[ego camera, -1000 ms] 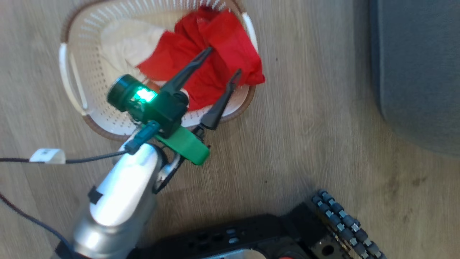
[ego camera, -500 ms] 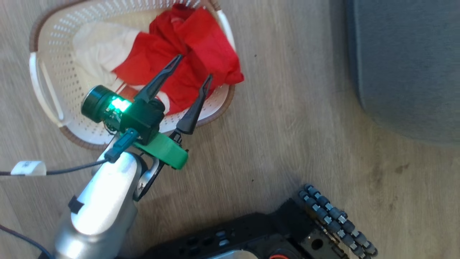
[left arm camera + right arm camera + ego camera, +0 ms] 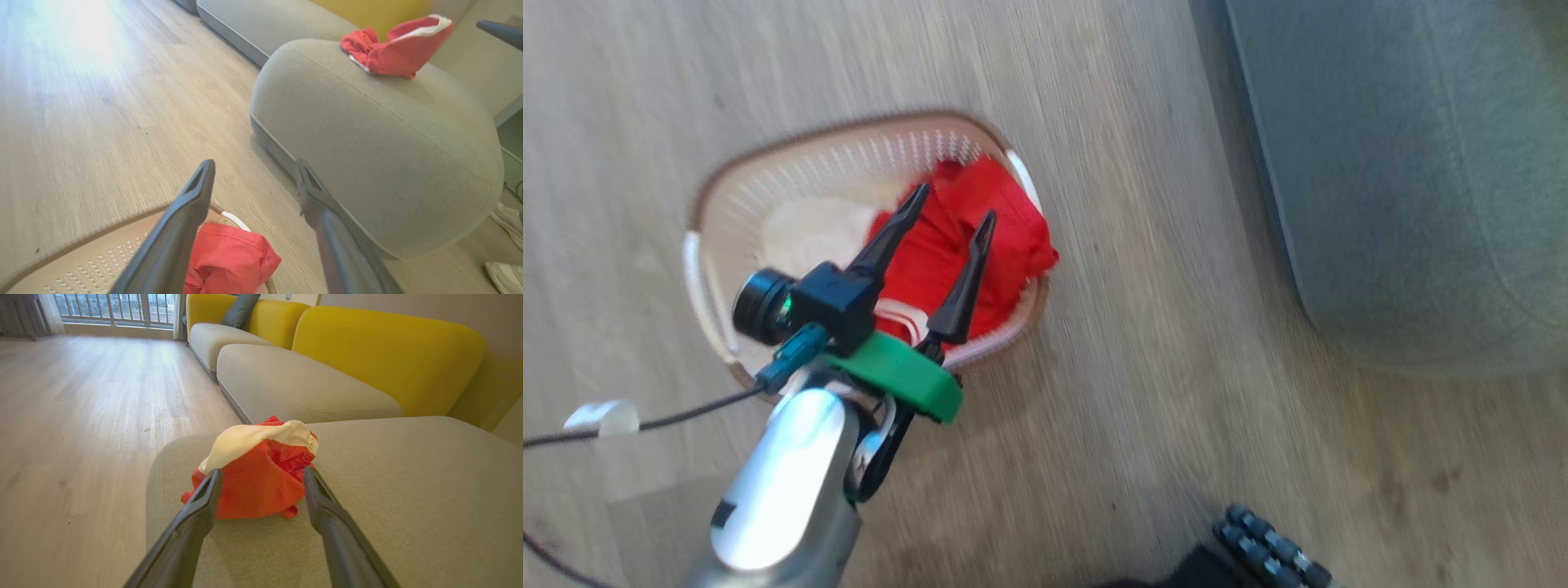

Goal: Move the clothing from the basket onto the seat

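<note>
The cream basket (image 3: 768, 155) stands on the wood floor with red clothing (image 3: 1005, 237) heaped at its right end, some hanging over the rim. My left gripper (image 3: 956, 202) hovers open above that heap with nothing between its fingers. In the left wrist view the left gripper (image 3: 253, 165) points past the basket (image 3: 81, 241) and its clothing (image 3: 233, 261) toward the grey seat (image 3: 367, 143). One red garment with a white panel (image 3: 257, 486) lies on the seat (image 3: 408, 498). My right gripper (image 3: 262, 473) is open, its fingertips short of that garment.
A yellow-backed sofa (image 3: 388, 351) with grey cushions (image 3: 294, 384) runs behind the seat. My base's wheel (image 3: 1274, 555) is at the bottom of the head view. A cable with a white tag (image 3: 605, 416) trails at the left. White shoes (image 3: 506, 228) lie beside the seat.
The head camera has shifted, so the basket sits lower and more of the seat shows. My left gripper stays open over the basket. My right gripper has gone from shut to open.
</note>
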